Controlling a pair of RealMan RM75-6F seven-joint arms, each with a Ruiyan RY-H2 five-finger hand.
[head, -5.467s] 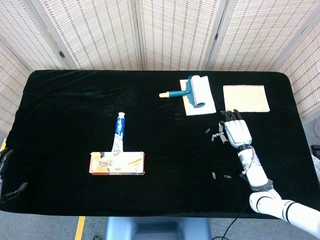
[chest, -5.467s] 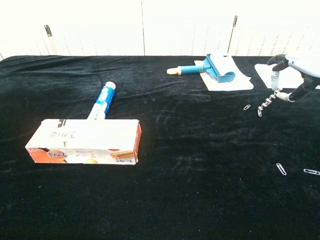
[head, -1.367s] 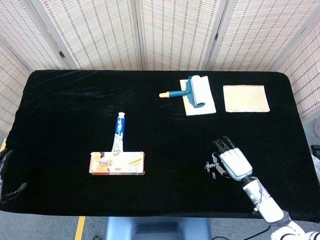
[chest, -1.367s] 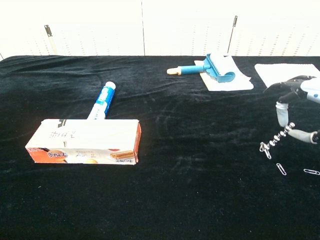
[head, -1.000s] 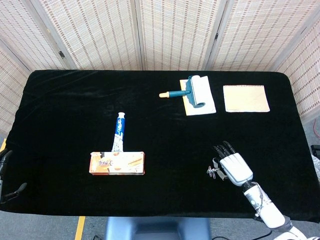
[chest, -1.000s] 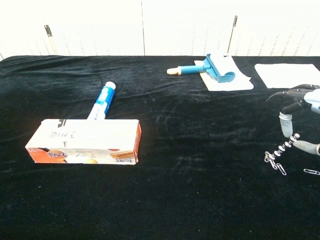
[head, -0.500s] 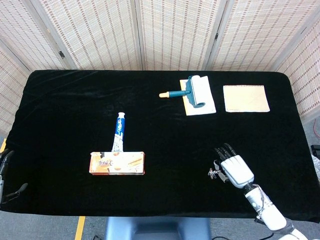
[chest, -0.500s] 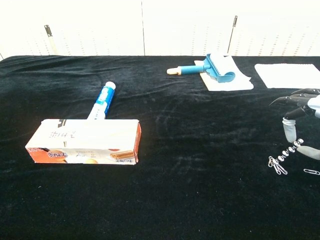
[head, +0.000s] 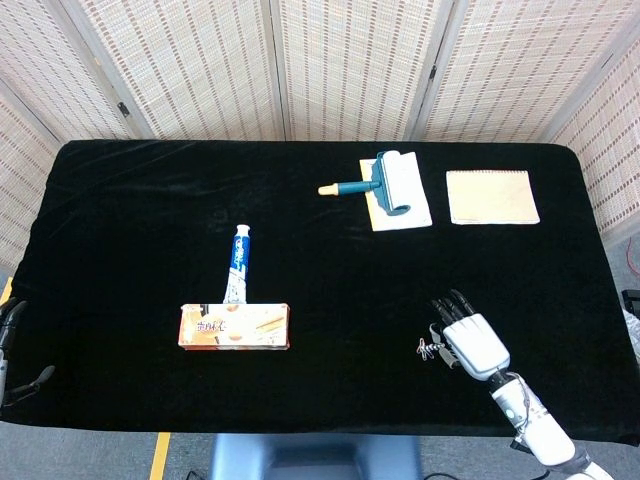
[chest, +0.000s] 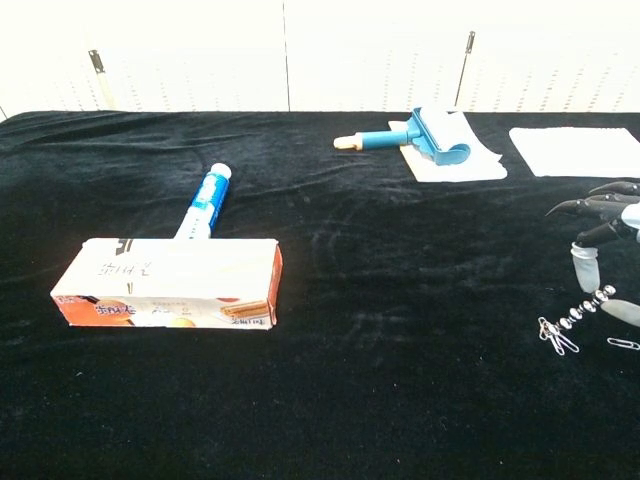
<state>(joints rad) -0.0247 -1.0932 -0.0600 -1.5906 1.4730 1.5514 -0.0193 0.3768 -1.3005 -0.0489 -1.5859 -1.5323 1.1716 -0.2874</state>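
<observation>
Tabletop (head: 330, 250) under black cloth carries, in falling order of size, a long snack box (head: 235, 327) lying near the front left, a blue lint roller (head: 385, 180) resting on a white sheet (head: 415, 215) at the rear, a pale notepad (head: 490, 196) just to its right, and a toothpaste tube (head: 238, 263) whose lower end meets the box. Right hand (head: 472, 342) hovers low over the front right of the cloth, well apart from all of these. It pinches a short beaded rod (chest: 588, 304) between thumb and a finger, with the other fingers spread above. The rod's long axis slants from the pinch, high and to the right, down toward the robot's left, and its free tip points at the cloth. A cluster of paper clips (chest: 553, 334) hangs touching that tip, and 1 loose paper clip (chest: 622, 343) lies just to the right of the cluster, under the hand. Judged from this pose, the step goes best with the pinch kept firm, the slant kept steady, and the tip moved slowly, since a jolt could shake the cluster loose. Left hand (head: 8, 325) shows only as dark parts at the left edge of the head view, and it is open and empty.
</observation>
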